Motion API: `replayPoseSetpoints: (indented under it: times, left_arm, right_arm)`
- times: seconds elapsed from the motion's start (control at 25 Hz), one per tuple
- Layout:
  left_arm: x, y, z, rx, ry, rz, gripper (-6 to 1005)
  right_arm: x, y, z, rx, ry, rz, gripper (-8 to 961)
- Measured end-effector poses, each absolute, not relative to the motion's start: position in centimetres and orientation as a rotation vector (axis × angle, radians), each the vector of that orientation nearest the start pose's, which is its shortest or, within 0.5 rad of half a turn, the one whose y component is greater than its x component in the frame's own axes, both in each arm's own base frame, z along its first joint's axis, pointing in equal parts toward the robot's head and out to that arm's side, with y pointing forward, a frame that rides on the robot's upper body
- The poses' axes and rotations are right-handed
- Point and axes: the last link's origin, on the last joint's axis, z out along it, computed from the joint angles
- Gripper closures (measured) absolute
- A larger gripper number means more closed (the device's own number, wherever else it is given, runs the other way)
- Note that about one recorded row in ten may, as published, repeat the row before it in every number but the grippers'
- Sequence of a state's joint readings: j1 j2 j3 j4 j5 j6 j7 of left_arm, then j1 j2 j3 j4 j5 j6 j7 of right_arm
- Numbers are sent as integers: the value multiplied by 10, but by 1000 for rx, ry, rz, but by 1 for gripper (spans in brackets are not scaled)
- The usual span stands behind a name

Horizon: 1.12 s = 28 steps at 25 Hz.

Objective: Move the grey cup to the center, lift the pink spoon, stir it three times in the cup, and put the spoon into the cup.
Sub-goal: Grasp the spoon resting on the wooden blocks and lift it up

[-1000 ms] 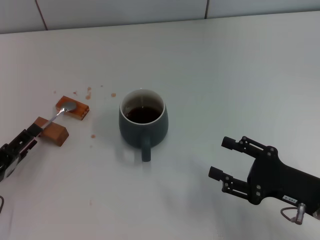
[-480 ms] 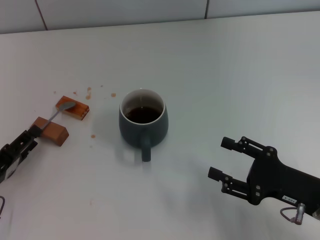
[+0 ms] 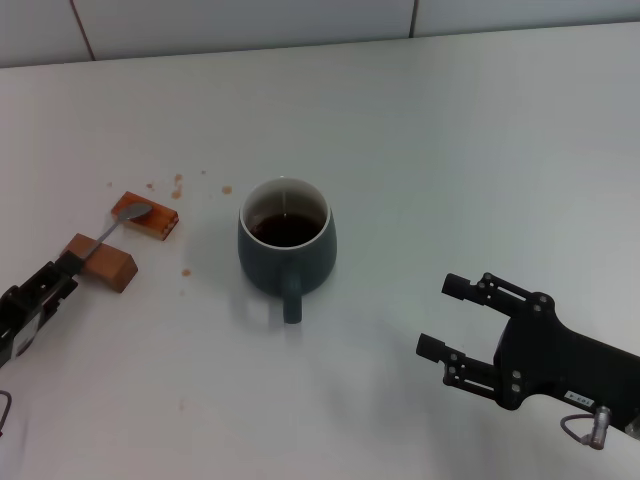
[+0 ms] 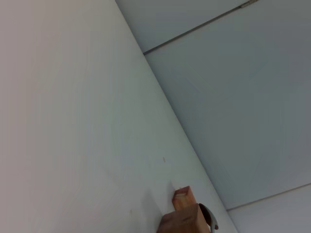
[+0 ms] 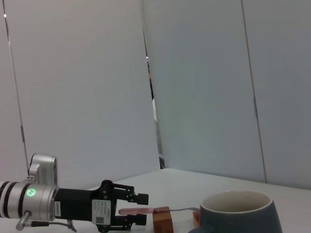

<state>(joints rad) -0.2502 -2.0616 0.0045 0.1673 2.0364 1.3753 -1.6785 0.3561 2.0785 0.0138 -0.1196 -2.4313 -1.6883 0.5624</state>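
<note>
The left pincer (image 3: 62, 270) stood open around the slim pink handle of the pink spoon (image 3: 118, 222), whose silver bowl lay on the farther of two brown rectangular blocks (image 3: 146, 215). The rounded grey cup (image 3: 286, 243), holding dark liquid, stood mid-desk (image 3: 480, 150). The right pincer (image 3: 446, 317) hovered near it, fingers spread.

The pink spoon (image 3: 118, 225) lies lower than a second ago: its silver bowl, then raised off the far brown block (image 3: 146, 215), now rests on that block, and its neck lies across the near brown block (image 3: 102, 261). The left gripper (image 3: 62, 270), at the counter's (image 3: 420, 150) left edge, has come down slightly, its jaws around the handle end
</note>
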Motion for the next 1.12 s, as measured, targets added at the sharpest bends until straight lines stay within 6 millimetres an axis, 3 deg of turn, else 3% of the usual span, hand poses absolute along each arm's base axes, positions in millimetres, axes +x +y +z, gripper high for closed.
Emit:
replayPoseSetpoints:
  times: [0.2, 0.4, 0.64, 1.12]
  left_arm:
    - [-386, 229, -17, 2065, 2466, 1674, 497]
    - [-385, 229, -16, 2063, 2462, 1680, 503]
    - [-385, 229, -17, 2056, 2462, 1681, 616]
    - [-385, 225, -20, 2017, 2478, 1679, 611]
  right_arm:
    - [306, 215, -56, -2489, 390, 1015, 195]
    - [306, 215, -56, -2489, 388, 1015, 195]
    - [306, 214, -56, -2489, 388, 1015, 195]
    - [306, 214, -56, -2489, 386, 1015, 195]
